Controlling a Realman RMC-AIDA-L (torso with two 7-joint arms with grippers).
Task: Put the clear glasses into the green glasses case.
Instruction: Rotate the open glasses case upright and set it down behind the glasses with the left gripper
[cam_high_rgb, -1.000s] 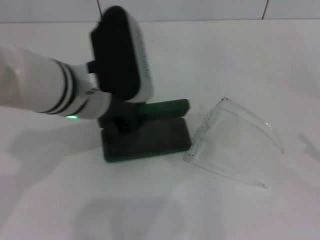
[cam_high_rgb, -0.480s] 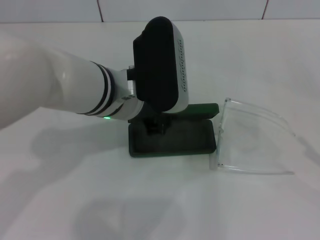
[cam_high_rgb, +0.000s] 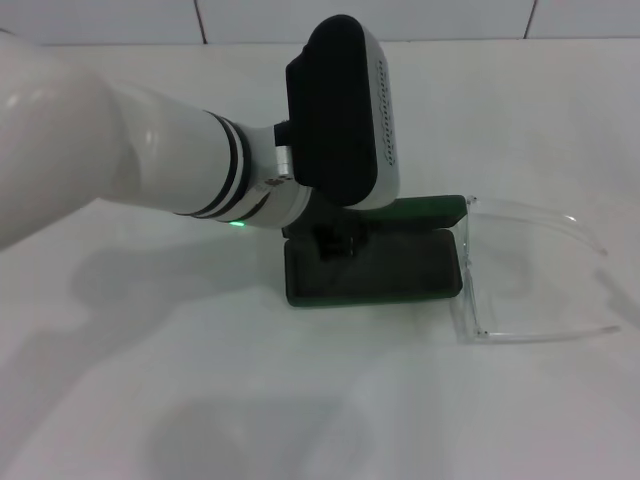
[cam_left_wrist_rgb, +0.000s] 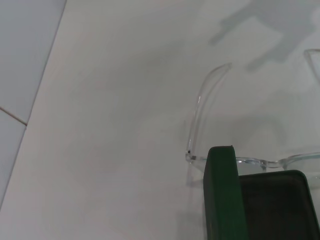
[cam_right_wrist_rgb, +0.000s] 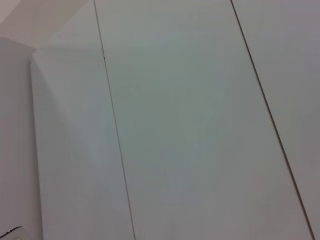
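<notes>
clear glasses right of left pincer

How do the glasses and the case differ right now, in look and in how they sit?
The clear glasses are colourless and see-through; the green glasses case is dark green and opaque, with a dark lining. The glasses lie unfolded, arms spread away from the case; the case lies open, its lid raised at the back. The left gripper is down at the case, while nothing grips the glasses. Both rest on the white table, side by side, the lens against the case's end.
</notes>
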